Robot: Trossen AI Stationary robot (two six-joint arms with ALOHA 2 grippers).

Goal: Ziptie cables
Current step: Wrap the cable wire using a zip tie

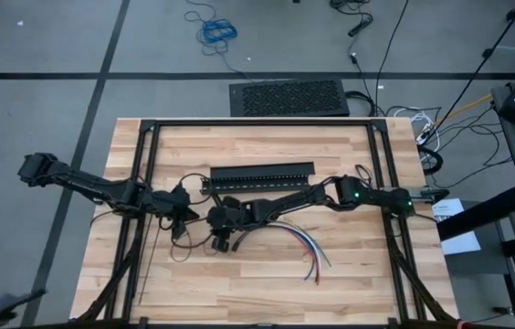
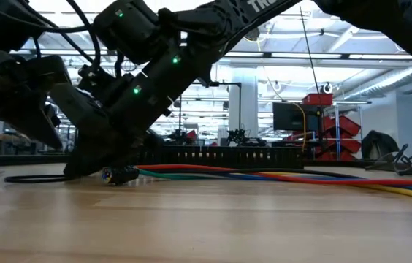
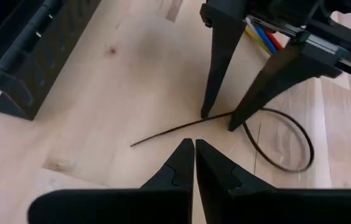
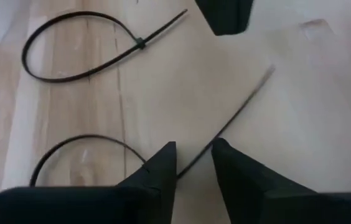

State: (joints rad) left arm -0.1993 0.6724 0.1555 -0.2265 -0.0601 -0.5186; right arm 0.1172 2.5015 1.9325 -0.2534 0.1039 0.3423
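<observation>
So, going left to right: the left end effector sits clenched and empty just beside the action, its tips hovering right by the free tail of the ziptie, and I'd leave it parked there so it doesn't nudge the strap. The right end effector has its fingers straddling that same thin strap down on the surface, with a gap on each side, so it's not actually pinching yet. My take is the trick here is squeezing slowly with the tips pressed flat to the wood, since something that skinny will probably skate out sideways. A second looped ziptie lies nearby, untouched. The cables are fanned out further right, their near end close beside the right end effector, not bundled yet.
</observation>
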